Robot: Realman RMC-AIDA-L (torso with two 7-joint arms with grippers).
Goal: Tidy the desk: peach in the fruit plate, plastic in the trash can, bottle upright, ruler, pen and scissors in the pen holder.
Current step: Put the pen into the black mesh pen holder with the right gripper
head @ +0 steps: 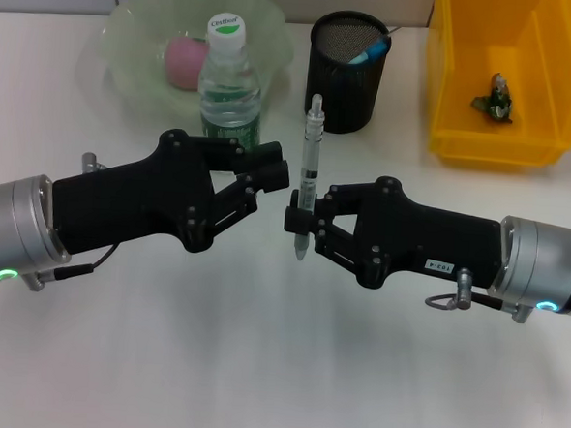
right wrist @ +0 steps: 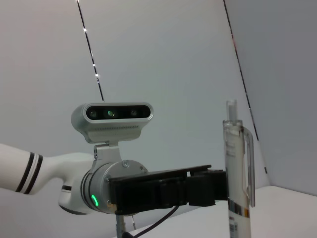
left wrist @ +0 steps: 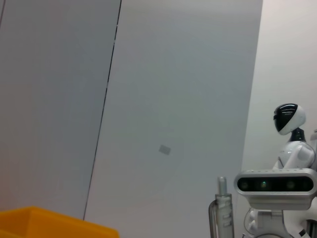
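A clear pen (head: 312,148) stands upright above the table's middle, with my right gripper (head: 303,220) shut on its lower part. The same pen (right wrist: 237,173) stands at the right of the right wrist view, and its top (left wrist: 222,206) shows in the left wrist view. My left gripper (head: 271,186) is nearly shut just left of the pen, fingertips close to it. The bottle (head: 231,80) stands upright before the green fruit plate (head: 131,40), which holds the pink peach (head: 185,60). The black mesh pen holder (head: 347,77) has a blue-tipped item inside. Plastic (head: 494,99) lies in the yellow trash can (head: 449,78).
Both forearms stretch well above the table from either side. The plate, bottle, pen holder and yellow bin line the far edge. The bin's corner (left wrist: 49,225) shows in the left wrist view. A grey wall rises behind.
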